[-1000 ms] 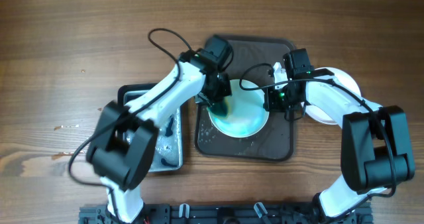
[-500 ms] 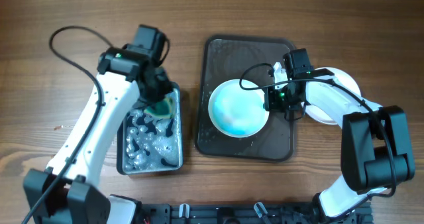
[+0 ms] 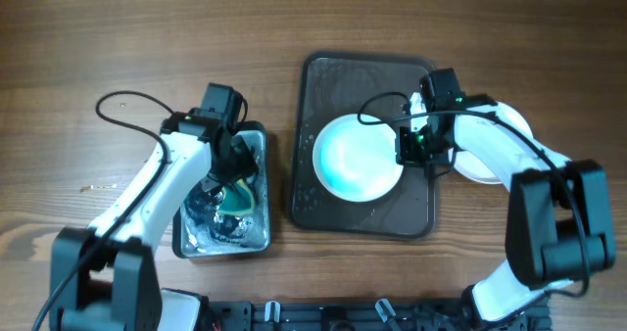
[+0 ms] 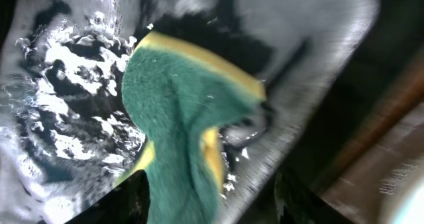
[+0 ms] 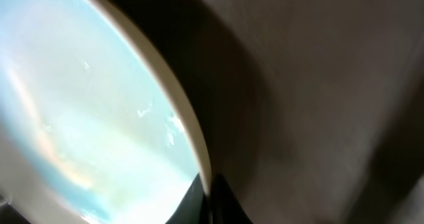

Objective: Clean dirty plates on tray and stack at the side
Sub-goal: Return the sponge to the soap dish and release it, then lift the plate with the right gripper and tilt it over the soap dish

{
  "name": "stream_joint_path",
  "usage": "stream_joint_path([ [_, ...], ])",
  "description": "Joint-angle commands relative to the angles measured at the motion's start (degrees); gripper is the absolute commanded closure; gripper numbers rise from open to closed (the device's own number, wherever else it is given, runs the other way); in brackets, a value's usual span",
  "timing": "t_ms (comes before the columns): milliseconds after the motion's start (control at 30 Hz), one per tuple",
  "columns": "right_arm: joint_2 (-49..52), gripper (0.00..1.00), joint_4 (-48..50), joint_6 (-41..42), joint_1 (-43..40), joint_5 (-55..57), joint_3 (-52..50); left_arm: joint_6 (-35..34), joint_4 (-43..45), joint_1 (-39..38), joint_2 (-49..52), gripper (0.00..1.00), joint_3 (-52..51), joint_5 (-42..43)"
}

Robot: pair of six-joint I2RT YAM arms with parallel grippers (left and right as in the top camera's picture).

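A round white plate [image 3: 357, 158] with a pale blue wet film lies on the dark brown tray [image 3: 338, 76]. My right gripper [image 3: 415, 147] is shut on its right rim; in the right wrist view the fingertips [image 5: 218, 201] pinch the plate's [image 5: 86, 118] edge above the tray [image 5: 318, 85]. My left gripper [image 3: 233, 166] hangs over the black basin [image 3: 257, 235], open. In the left wrist view the green and yellow sponge [image 4: 179, 118] lies in foamy water between the spread fingers [image 4: 126, 201], apart from the right one. More white plate [image 3: 511, 118] shows beside the tray, under my right arm.
The black basin [image 4: 318, 65] stands left of the tray, full of suds and water. Bare wooden table [image 3: 98, 37] surrounds both. My right arm [image 3: 490, 140] covers most of the plate at the side. The robot base [image 3: 323, 316] runs along the front edge.
My left gripper carried the sponge from the plate on the tray over to the basin, lowered there and opened, letting the sponge go. The right gripper stayed shut on the plate's rim.
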Motion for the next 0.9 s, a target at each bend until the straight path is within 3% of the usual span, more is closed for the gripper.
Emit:
stream_joint_path([
  [0,-7.50,0.96,-8.48,-4.33,0.52,3.15,9.40,1.44,-2.69,1.33,-5.84,0.30,6.27,1.31],
  [67,-8.07,0.96,-15.76,-4.50,2.99,6.56,15.78,1.75,-6.29,4.72,-8.33,0.28,10.25,1.33],
  [200,-7.98,0.96,-15.91,-4.98,9.90,6.67,20.31,2.97,-14.43,14.78,-12.15,0.27,19.02,1.33],
  [233,-7.96,0.96,-15.06,-4.13,11.50,6.69,20.61,2.95,-16.20,17.11,-12.85,0.20,20.70,1.33],
  [267,-7.93,0.96,-13.27,-3.26,13.94,6.67,20.81,2.95,-18.05,19.96,-13.70,0.04,22.45,1.33],
  [300,-7.93,0.96,-11.61,-2.16,16.09,6.71,20.81,2.93,-19.34,22.32,-14.53,0.00,23.52,1.36],
  [433,-6.58,0.96,-3.54,1.03,24.79,7.72,20.81,2.93,-21.92,30.77,-18.45,0.00,24.13,1.33],
  [533,-3.91,0.96,2.10,3.52,33.18,14.75,20.79,2.93,-24.24,33.70,-19.41,0.00,24.11,1.31],
  [733,-2.82,0.96,11.34,0.92,45.38,41.29,20.79,2.93,-24.46,33.86,-19.34,0.00,24.09,1.31],
  [867,-2.93,0.96,13.73,-3.43,50.49,51.36,20.79,2.93,-24.46,33.86,-19.34,0.00,24.09,1.31],
])
